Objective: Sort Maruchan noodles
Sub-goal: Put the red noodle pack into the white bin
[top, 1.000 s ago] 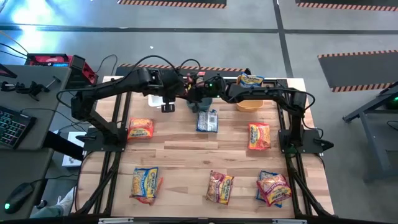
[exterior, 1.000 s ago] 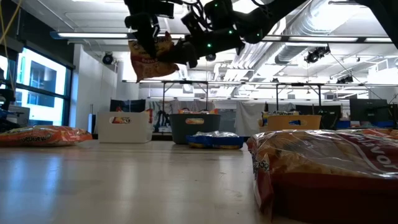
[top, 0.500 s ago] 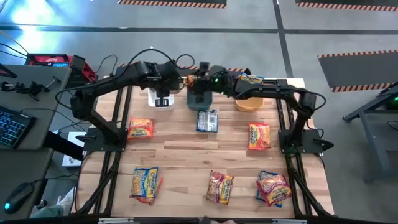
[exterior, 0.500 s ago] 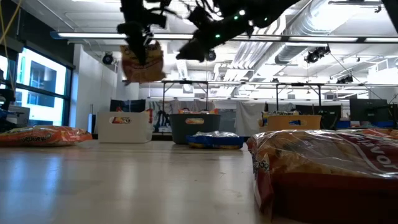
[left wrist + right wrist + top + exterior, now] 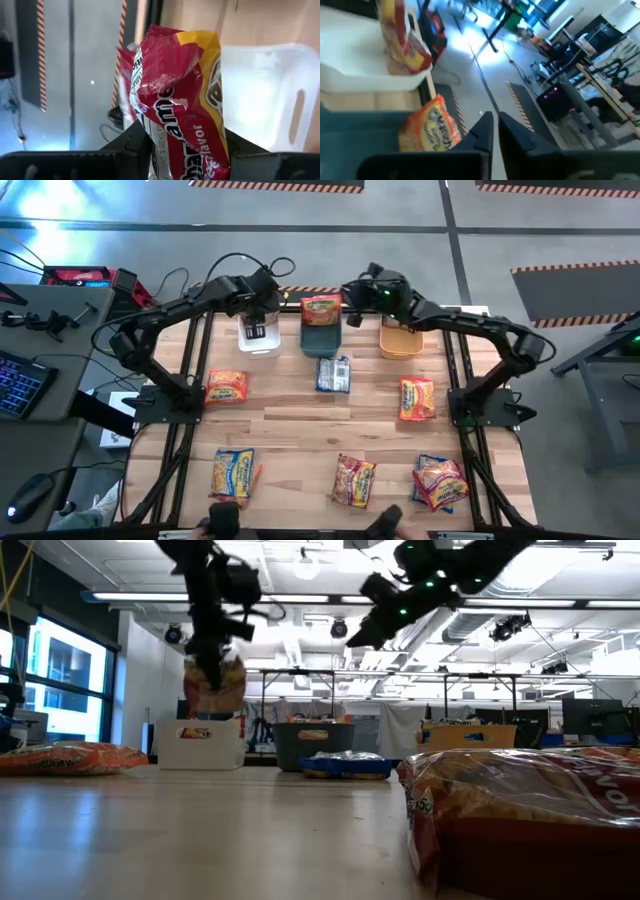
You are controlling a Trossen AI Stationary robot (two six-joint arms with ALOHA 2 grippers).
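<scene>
My left gripper [image 5: 210, 652] is shut on a pink-red noodle packet [image 5: 213, 686] that hangs just above the white bin [image 5: 258, 338] at the table's far edge. My right gripper [image 5: 494, 122] is raised over the far edge, right of the teal bin [image 5: 322, 340], with its fingers shut on nothing. An orange packet [image 5: 320, 310] lies across the teal bin's far rim. Other packets lie flat on the table: orange [image 5: 225, 387], blue [image 5: 333, 373], orange [image 5: 416, 398], blue-and-yellow [image 5: 235, 475] and pink-red [image 5: 353, 480]. My left gripper pinches the pink-red packet's upper end [image 5: 167, 142] between its two fingers [image 5: 131, 142], which come at it from above, slanting down. The crumpled packet hangs below the fingers, clear of the table and over the white bin [image 5: 270, 90].
An orange bin [image 5: 400, 342] stands right of the teal one, under my right arm. At the near right a pink-red packet [image 5: 438, 478] lies on top of a blue one. The middle of the wooden table top [image 5: 300, 425] is bare.
My left gripper has carried the pink-red packet toward the table's left and down, to just above the white bin. My right gripper has drawn away from it, up and toward the right, and tipped up toward level; the orange packet now shows on the teal bin.
</scene>
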